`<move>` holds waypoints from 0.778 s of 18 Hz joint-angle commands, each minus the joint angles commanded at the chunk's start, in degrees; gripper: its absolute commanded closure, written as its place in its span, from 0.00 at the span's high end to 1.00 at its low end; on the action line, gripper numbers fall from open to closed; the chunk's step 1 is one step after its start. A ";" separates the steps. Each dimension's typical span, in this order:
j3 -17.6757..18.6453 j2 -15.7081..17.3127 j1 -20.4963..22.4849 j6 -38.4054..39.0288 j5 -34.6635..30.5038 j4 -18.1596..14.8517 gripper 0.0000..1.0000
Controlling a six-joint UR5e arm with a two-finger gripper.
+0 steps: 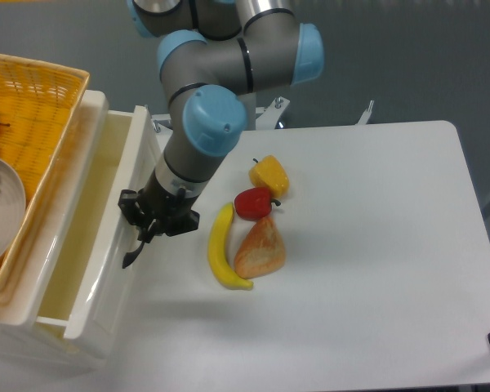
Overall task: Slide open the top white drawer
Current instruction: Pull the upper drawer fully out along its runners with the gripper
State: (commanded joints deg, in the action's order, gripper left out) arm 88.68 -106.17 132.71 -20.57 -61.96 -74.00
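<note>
The top white drawer [122,229] stands pulled out to the right of the cabinet, its pale empty inside [77,237] showing from above. My gripper [144,234] reaches down at the drawer's front panel and is shut on the curved black handle [132,256]. The handle's lower end pokes out below the fingers; the rest is hidden by the gripper body.
A yellow wicker basket [41,106] with a white plate [4,212] sits on the cabinet top at left. On the table just right of the gripper lie a banana [220,249], a red fruit [253,202], a yellow pepper [269,175] and a bread piece [261,247].
</note>
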 joint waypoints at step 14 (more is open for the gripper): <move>-0.35 -0.44 4.13 -1.67 0.00 0.00 0.14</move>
State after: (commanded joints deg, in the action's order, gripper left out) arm 88.33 -106.61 136.84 -22.24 -61.96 -74.00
